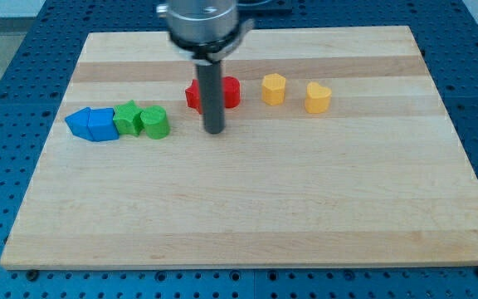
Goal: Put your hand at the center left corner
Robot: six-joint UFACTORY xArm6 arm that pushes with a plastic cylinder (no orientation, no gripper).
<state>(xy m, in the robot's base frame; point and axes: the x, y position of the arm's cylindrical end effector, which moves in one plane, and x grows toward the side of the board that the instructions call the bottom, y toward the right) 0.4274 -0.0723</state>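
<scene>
My tip (214,130) touches the wooden board (247,208) a little left of centre, in its upper half. Behind the rod lie two red blocks (231,91), partly hidden by it. To the view's left of the tip stand a green cylinder (155,122) and a green star (128,118), then two blue blocks (91,124) close together near the board's left edge. To the view's right are a yellow hexagonal block (274,89) and a yellow heart-like block (318,97).
The board lies on a blue perforated table (7,58). The arm's grey metal wrist (202,21) hangs over the board's top middle.
</scene>
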